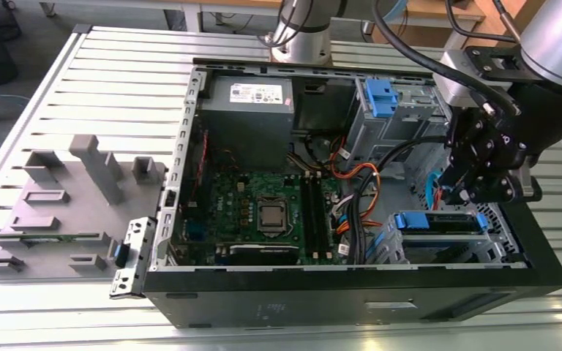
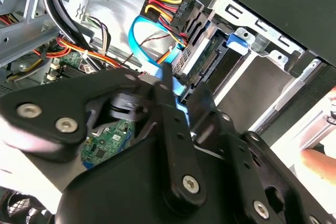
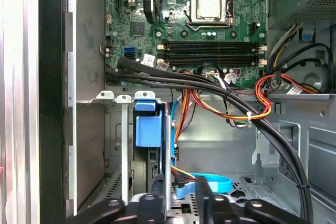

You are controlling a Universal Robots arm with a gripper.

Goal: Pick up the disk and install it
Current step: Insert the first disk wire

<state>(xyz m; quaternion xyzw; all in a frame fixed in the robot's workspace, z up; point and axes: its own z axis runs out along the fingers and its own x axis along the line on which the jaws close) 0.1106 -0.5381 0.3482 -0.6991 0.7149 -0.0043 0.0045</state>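
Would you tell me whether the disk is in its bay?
In: the disk sits in the drive cage, the gripper just above it.

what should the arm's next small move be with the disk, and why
Probably a short, slow push on the disk along its bay, if anything. The gripper hangs right over the disk, which lies in the metal bay with its blue frame showing. Whether it is fully seated cannot be told. A blue cable loops close by, so a small move seems wise.
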